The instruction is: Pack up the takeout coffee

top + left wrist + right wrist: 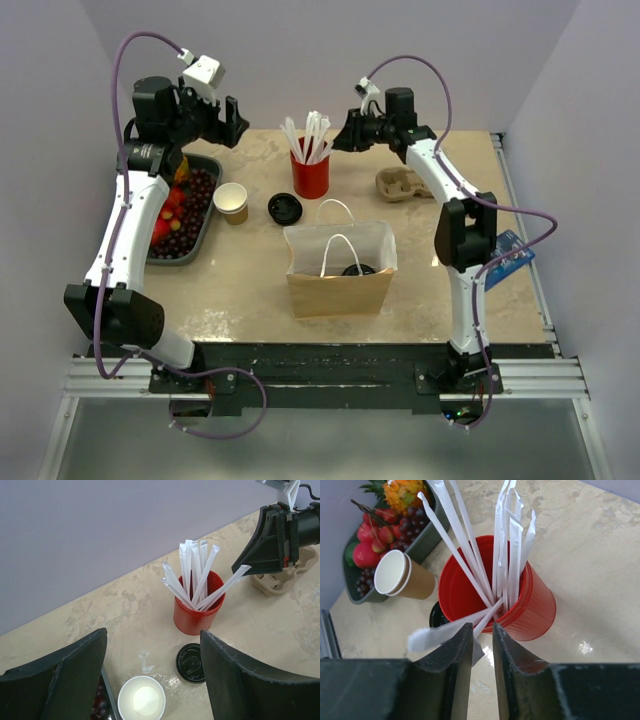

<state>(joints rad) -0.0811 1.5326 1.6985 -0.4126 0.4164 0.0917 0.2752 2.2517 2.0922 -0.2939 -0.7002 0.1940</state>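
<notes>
A brown paper bag stands open at the middle front of the table. Inside it only a round black lid shows, which looks like the top of the takeout coffee; the cup body is hidden. My right gripper is at the red straw cup, its jaws a narrow gap apart. One wrapped white straw leans out of the cup and passes between the jaws. My left gripper hangs wide open and empty, high above a lidless tan cup and a loose black lid.
A dark tray of fruit lies at the left. A moulded cup carrier sits at the back right. A blue packet lies near the right edge. The lidless cup and loose lid stand behind the bag.
</notes>
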